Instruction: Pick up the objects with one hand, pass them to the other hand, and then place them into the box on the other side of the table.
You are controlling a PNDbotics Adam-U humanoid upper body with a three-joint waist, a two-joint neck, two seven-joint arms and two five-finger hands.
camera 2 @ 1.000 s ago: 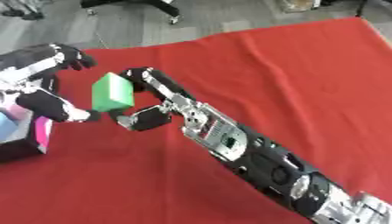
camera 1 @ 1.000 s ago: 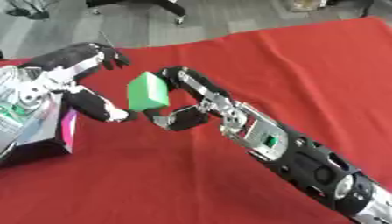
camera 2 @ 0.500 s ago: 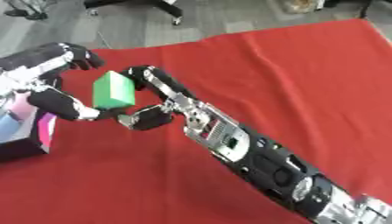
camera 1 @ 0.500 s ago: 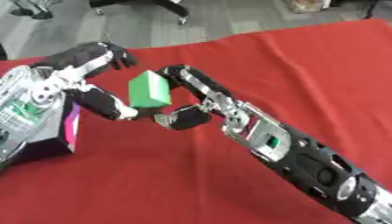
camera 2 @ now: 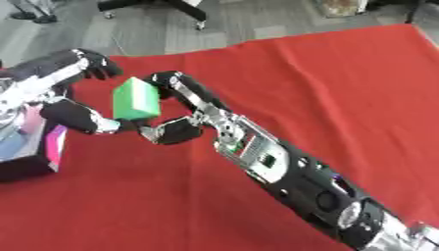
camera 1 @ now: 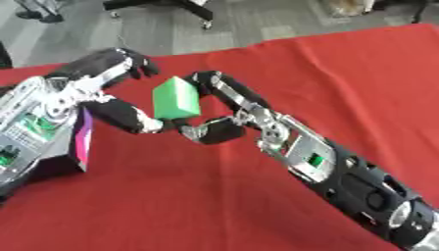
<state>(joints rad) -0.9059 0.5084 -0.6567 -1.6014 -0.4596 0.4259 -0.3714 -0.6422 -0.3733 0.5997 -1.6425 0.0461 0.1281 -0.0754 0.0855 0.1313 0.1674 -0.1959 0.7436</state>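
My right hand (camera 1: 225, 113) comes up from 5 o'clock over the red cloth (camera 1: 343, 83), thumb and fingers curled round the green block (camera 1: 176, 99) — pinching it top and bottom, up off the cloth near the middle. At 9 o'clock my left hand (camera 1: 103, 93) is spread wide around the block, thumb touching its lower edge. The box (camera 1: 60, 152) sits under that left arm at 8 o'clock, pink on its side.
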